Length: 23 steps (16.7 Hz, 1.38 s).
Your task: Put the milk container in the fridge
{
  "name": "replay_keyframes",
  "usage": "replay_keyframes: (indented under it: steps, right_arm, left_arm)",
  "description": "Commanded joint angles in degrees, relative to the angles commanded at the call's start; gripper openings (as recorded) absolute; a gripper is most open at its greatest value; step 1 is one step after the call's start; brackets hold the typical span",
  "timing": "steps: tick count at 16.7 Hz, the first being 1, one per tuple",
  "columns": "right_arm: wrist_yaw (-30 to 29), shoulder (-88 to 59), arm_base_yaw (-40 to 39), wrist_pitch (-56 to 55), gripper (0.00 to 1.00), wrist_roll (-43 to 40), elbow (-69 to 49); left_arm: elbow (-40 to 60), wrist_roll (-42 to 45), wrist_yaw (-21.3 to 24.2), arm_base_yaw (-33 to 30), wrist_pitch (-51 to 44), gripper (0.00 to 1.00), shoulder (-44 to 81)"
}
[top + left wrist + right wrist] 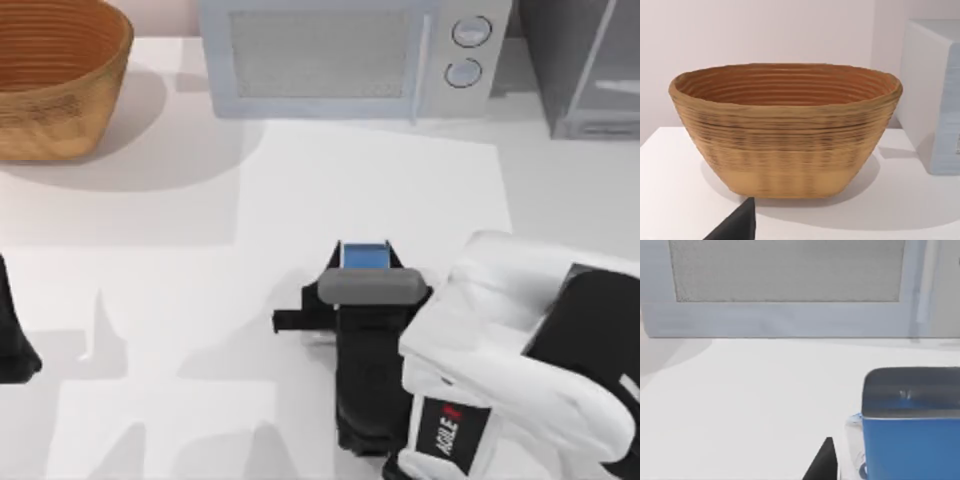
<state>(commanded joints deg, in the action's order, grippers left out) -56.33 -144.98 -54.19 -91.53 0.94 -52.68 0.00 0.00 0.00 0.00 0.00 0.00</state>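
Note:
The milk container (363,255), a small blue carton, stands on the white table a little right of centre, in front of the microwave. My right gripper (365,278) hangs right over it, and the wrist hides most of the carton from above. In the right wrist view the blue carton (910,440) is close up. One dark fingertip (822,462) stands beside it with a small gap, so the gripper is open around it. The fridge (585,70), dark grey with a pale framed door, stands at the back right. My left gripper (15,340) is parked at the left edge.
A pale microwave (340,55) with two round knobs stands at the back centre, left of the fridge. A woven basket (55,75) stands at the back left, and the left wrist view shows the basket (785,130) close up. Bare table lies between carton and fridge.

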Motion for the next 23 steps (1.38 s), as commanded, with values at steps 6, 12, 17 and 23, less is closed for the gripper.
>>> replay_keyframes:
  steps: [6,12,17,23]
  right_arm:
    - [0.3,11.6,0.0,10.3,0.00,0.1,1.0]
    - [0.3,28.6,-0.1,26.0,0.00,0.5,2.6]
    - [0.3,32.7,-0.1,30.0,0.00,0.6,3.1]
    - [3.2,36.1,2.2,33.1,0.00,0.5,6.0]
  left_arm:
    - [0.0,0.0,0.0,0.0,0.0,1.00,0.0]
    - [0.0,0.0,0.0,0.0,0.0,1.00,0.0]
    - [0.0,0.0,0.0,0.0,0.0,1.00,0.0]
    - [0.0,0.0,0.0,0.0,0.0,1.00,0.0]
